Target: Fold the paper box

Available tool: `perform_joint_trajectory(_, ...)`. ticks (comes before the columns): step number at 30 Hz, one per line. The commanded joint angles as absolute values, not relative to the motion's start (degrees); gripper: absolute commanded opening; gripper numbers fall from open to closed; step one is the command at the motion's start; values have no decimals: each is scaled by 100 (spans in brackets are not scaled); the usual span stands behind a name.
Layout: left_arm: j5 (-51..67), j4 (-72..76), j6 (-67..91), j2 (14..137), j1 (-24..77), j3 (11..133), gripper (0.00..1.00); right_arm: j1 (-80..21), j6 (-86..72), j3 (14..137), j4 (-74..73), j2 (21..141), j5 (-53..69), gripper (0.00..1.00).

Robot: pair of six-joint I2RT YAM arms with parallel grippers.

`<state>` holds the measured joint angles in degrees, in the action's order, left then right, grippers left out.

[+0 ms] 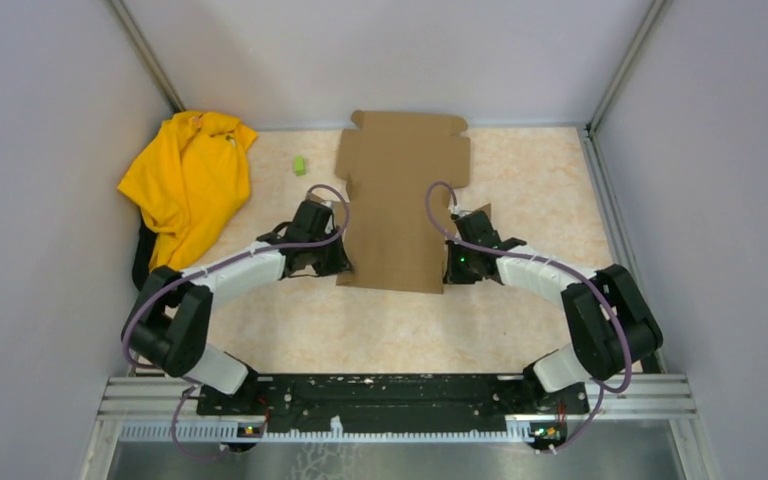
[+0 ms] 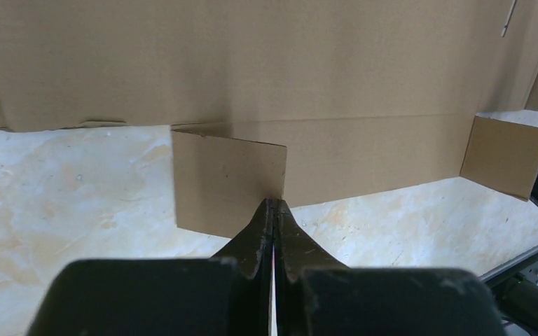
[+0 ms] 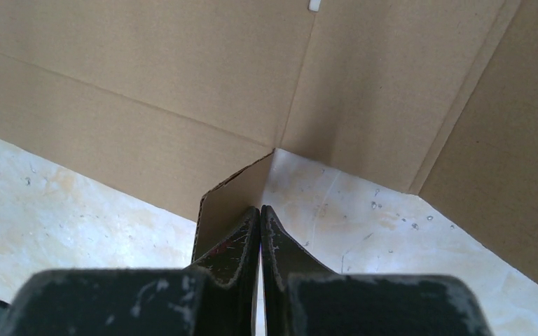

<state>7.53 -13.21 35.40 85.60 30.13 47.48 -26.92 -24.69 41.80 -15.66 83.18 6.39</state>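
So the setup is a table [image 1: 380, 335] with a pale peachy marble-look top, boxed in by plain lilac-grey walls [image 1: 390, 50] on three sides, with aluminium posts [image 1: 145, 50] running up the far corners and a metal rail [image 1: 400, 415] along the near edge at 6 o'clock where both arms are bolted. The paper box [image 1: 400, 190] is lying mostly flat and unfolded in the middle of the table, its far end reaching the back wall at 12 o'clock. The left gripper [image 2: 274, 203] is at the sheet's 8 o'clock corner, clenched on a small side flap that's lifted off the tabletop. The right gripper [image 3: 260, 210] is over at the sheet's 4 o'clock side, fingers squeezed together on the matching little flap, which stands upright there. A crumpled yellow garment [image 1: 188, 185] is heaped at 10 o'clock against the left wall, and a tiny green block [image 1: 300, 165] sits at 11 o'clock between it and the cardboard, touching neither.
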Motion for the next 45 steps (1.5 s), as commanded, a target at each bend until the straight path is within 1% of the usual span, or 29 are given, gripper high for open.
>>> perform_joint_trajectory(1, 628, -1104, 3626, 8792, 3159, 4808, 0, -2853, -2537, 4495, -1310, 8408, 534, 1)
perform_joint_trajectory(14, 496, -1024, 3616, 9232, 3282, 4718, 0, -2957, -2417, 4812, -1573, 8312, 386, 8)
perform_joint_trajectory(26, 455, -994, 3596, 9290, 3314, 4663, 0, -3234, -2391, 5029, -1538, 8663, 358, 9)
perform_joint_trajectory(40, 417, -918, 3557, 9270, 3314, 4533, 0, -3546, -2382, 5075, -1658, 9420, 171, 10)
perform_joint_trajectory(45, 461, -1080, 3479, 9197, 3316, 4689, 3, -3559, -2253, 5216, -1885, 9357, 191, 12)
